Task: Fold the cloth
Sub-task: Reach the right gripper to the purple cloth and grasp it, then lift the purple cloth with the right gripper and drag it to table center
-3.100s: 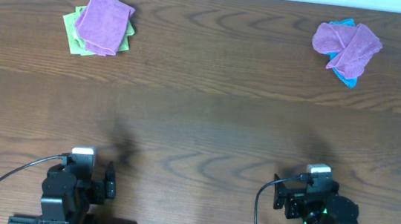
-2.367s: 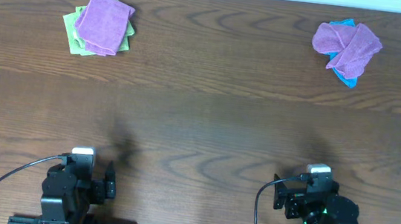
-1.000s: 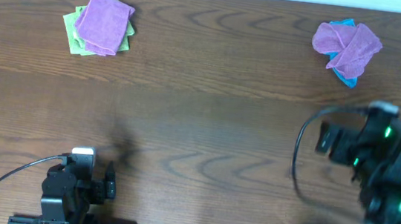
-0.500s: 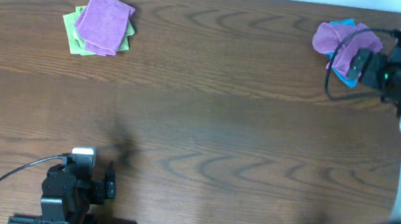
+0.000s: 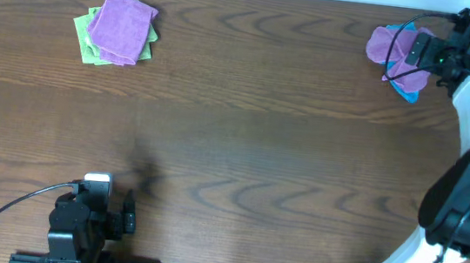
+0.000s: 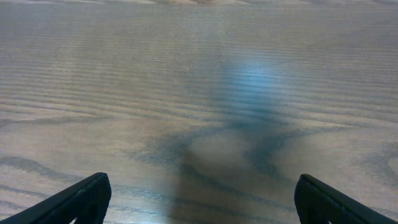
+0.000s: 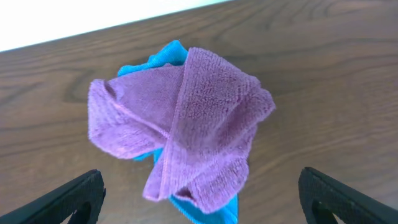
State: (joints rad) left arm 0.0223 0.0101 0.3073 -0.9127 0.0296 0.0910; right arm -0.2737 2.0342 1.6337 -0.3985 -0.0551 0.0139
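Purple cloth [image 7: 186, 124], crumpled atop a blue cloth [image 7: 163, 55], lies before my right gripper [image 7: 199, 202], jaws spread wide, while my left gripper [image 6: 202, 199] gapes equally wide over the wooden table [image 6: 199, 74].

The overhead view looks straight down on the whole table [image 5: 233, 149], near edge at the bottom, far edge at the top. The left wrist view sits low and close over bare wood by the left base [image 5: 77, 220], with the left fingertips [image 6: 81, 199] in its lower corners (the grain goes soft there). The right wrist view slants down, close on the purple cloth [image 7: 186, 124] over the blue cloth [image 7: 165, 56], with the right fingertips [image 7: 68, 199] in its lower corners. The overhead shows the same pile at its top right.
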